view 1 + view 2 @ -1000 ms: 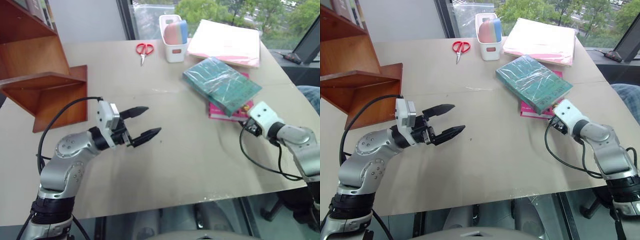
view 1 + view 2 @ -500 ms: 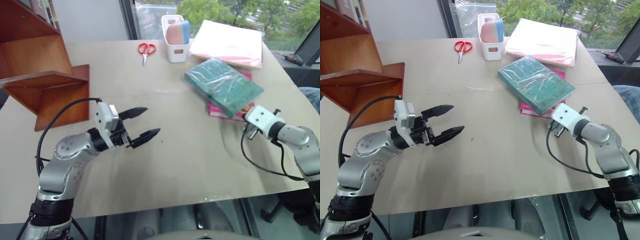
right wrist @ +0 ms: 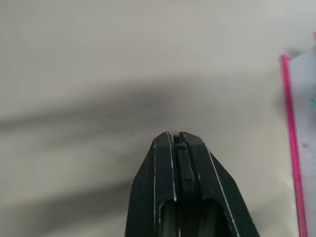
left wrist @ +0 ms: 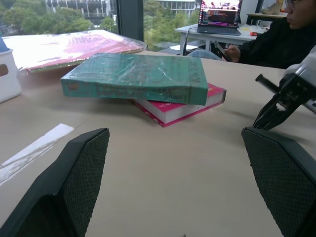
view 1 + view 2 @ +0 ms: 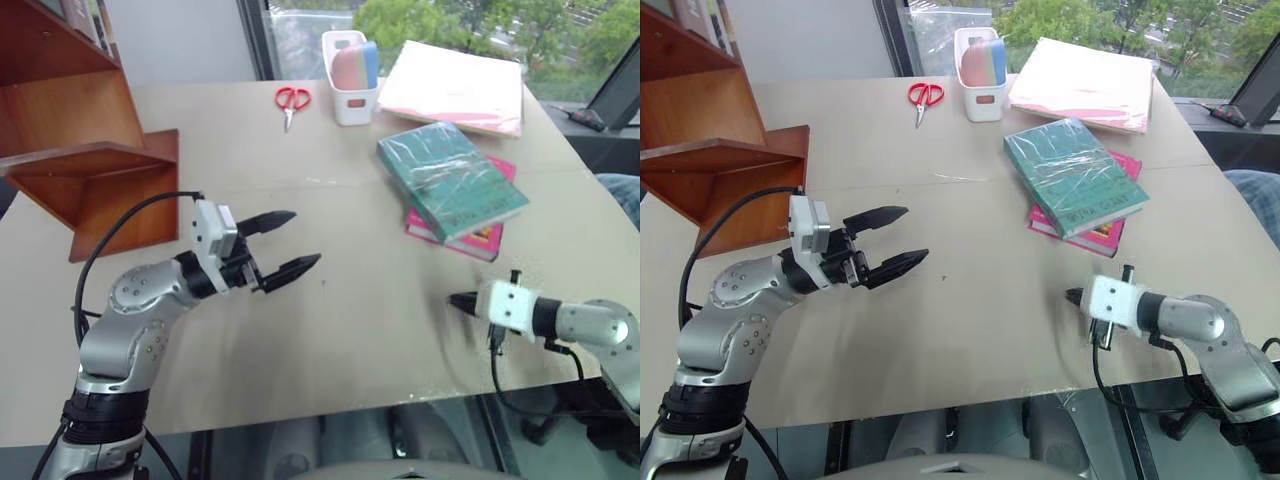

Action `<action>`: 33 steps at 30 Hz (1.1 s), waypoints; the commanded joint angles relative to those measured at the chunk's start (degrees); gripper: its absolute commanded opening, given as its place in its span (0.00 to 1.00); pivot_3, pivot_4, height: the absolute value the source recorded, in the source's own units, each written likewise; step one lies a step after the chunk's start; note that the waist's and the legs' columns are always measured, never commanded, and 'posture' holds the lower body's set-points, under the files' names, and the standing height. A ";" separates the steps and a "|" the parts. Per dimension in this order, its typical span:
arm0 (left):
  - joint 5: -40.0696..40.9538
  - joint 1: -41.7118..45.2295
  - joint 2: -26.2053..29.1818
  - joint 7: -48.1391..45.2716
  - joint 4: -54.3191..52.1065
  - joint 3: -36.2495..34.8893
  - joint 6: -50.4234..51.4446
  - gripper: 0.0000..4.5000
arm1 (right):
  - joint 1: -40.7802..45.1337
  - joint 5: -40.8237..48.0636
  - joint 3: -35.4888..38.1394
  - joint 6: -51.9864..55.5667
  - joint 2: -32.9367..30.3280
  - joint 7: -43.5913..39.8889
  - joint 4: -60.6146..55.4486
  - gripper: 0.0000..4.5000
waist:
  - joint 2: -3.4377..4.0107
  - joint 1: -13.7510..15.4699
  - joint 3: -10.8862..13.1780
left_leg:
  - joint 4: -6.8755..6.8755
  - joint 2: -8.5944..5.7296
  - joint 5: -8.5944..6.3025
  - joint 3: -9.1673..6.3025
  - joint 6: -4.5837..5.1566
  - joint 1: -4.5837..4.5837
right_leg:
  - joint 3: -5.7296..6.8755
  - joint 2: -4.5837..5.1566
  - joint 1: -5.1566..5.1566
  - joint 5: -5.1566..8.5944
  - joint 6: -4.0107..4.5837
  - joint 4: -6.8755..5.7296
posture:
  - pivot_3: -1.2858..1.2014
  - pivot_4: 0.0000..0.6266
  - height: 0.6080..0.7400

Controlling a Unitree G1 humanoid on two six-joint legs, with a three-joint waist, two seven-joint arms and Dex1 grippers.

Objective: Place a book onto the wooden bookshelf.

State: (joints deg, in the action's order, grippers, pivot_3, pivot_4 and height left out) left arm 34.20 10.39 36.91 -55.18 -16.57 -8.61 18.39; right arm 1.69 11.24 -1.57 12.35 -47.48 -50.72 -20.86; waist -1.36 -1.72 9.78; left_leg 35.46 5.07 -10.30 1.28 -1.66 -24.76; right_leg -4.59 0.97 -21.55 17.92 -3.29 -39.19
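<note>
The teal-green book [image 5: 452, 179] lies flat at the table's right, stacked on a thinner magenta-pink book [image 5: 478, 238]. The wooden bookshelf [image 5: 80, 150] stands at the far left. My left gripper [image 5: 285, 245] hovers open over the table's middle left, its black fingers pointing toward the books, nothing between them. My right gripper [image 5: 462, 300] is shut and empty near the table's front right, nearer than the books and apart from them; its black fingers [image 3: 178, 163] are pressed together over bare tabletop.
A pale pink folder [image 5: 455, 85] lies at the back right. A white container [image 5: 348, 70] and red scissors [image 5: 291, 100] sit at the back centre. A person with a laptop sits beyond the table in the left wrist view [image 4: 291, 34].
My right gripper has pulled back from the books toward the table's front edge and shut. The two stacked books have turned and shifted slightly. The left arm has stayed put.
</note>
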 commanded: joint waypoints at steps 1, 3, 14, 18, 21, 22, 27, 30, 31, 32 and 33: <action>-0.27 1.69 -0.21 -0.73 -0.26 0.74 -0.96 1.00 | 9.00 7.76 6.81 7.58 3.67 5.09 -3.06 0.07 | -0.01 -0.28 0.02 | 0.06 0.00 0.00 0.00 0.00 0.00 | -0.01 0.00 -0.01 0.00 0.00 -0.10 | 0.52 0.24 1.00; -0.44 2.29 -0.32 -0.93 0.15 0.92 -0.94 1.00 | 14.20 6.61 6.85 12.46 5.44 9.64 -1.94 0.16 | -0.01 -0.30 0.02 | 0.17 0.00 0.01 -0.03 -0.01 0.04 | 0.00 -0.01 -0.02 0.01 0.00 -0.29 | 0.52 0.24 1.00; -0.38 2.00 -1.28 0.08 -1.38 1.90 -0.45 1.00 | 39.52 0.09 2.74 18.82 9.93 16.85 23.95 0.01 | 0.02 -0.41 0.04 | 0.27 -0.01 0.00 -0.01 0.00 -0.05 | -0.02 -0.01 -0.12 0.01 0.02 -0.41 | 0.52 0.24 1.00; -0.45 2.33 -1.89 0.59 -1.40 2.44 -0.38 1.00 | 48.62 -7.93 -2.43 10.86 11.14 18.72 42.72 0.01 | 0.02 -0.56 0.04 | 0.28 -0.01 0.00 0.02 0.00 -0.04 | -0.04 -0.01 -0.15 0.01 0.02 -0.45 | 0.52 0.24 1.00; -0.74 2.31 -2.39 0.74 -1.23 2.75 -0.62 1.00 | 57.62 -12.88 -5.77 2.63 15.37 20.41 62.70 0.01 | 0.06 -0.89 0.07 | 0.28 -0.01 0.00 0.05 0.00 -0.02 | -0.07 -0.02 -0.16 0.02 0.03 -0.47 | 0.52 0.24 1.00; -0.82 2.20 -2.51 0.85 -1.36 2.74 -0.62 1.00 | 59.51 -14.47 -7.00 -0.04 16.60 20.09 68.25 0.01 | 0.05 -0.88 0.07 | 0.27 -0.01 0.00 0.06 0.01 -0.01 | -0.09 -0.02 -0.17 0.01 0.03 -0.48 | 0.52 0.24 1.00; -0.73 0.77 -2.38 1.43 -2.33 1.87 -0.65 1.00 | 58.24 -18.09 -12.19 -7.48 18.22 8.07 75.78 0.01 | -0.03 -0.70 0.02 | 0.21 -0.01 0.00 0.07 0.01 -0.03 | -0.07 0.00 -0.15 0.03 0.05 -0.38 | 0.52 0.24 1.00; -0.66 -0.48 -2.16 1.88 -2.92 1.24 -0.75 1.00 | 51.65 -16.92 -13.23 -8.03 16.29 -0.51 67.59 0.01 | -0.07 -0.67 -0.02 | 0.21 0.00 0.00 0.05 0.01 0.02 | -0.06 0.00 -0.10 0.03 0.05 -0.36 | 0.52 0.24 1.00; -0.61 -0.86 -2.19 2.02 -3.15 1.15 -0.75 1.00 | 49.31 -16.16 -13.01 -7.10 15.61 -2.31 63.95 0.01 | -0.11 -0.64 -0.08 | 0.21 0.01 0.00 0.03 0.01 0.03 | -0.03 0.00 -0.08 0.04 0.05 -0.37 | 0.52 0.24 1.00; -0.64 -1.17 -2.28 2.15 -3.33 1.16 -0.78 1.00 | 46.69 -15.57 -12.89 -6.30 14.82 -3.63 60.00 0.01 | -0.12 -0.58 -0.13 | 0.21 0.02 0.00 0.01 0.01 0.05 | -0.01 -0.01 -0.05 0.04 0.05 -0.38 | 0.52 0.24 1.00; -0.64 -1.39 -2.33 2.22 -3.46 1.16 -0.81 1.00 | 44.96 -15.28 -12.75 -5.43 14.31 -4.19 57.21 0.01 | -0.16 -0.56 -0.19 | 0.21 0.02 0.00 0.01 0.01 0.08 | 0.00 -0.01 -0.04 0.04 0.05 -0.40 | 0.52 0.24 1.00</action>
State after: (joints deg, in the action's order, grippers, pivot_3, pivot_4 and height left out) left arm 33.13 8.92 34.34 -53.24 -17.45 -6.43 18.38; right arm 50.79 -3.70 -11.36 3.92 -33.43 -50.26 37.35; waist -1.52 -2.29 9.59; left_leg 35.67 5.09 -10.30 1.29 -1.66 -24.65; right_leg -4.59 0.96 -21.58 17.96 -3.24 -39.64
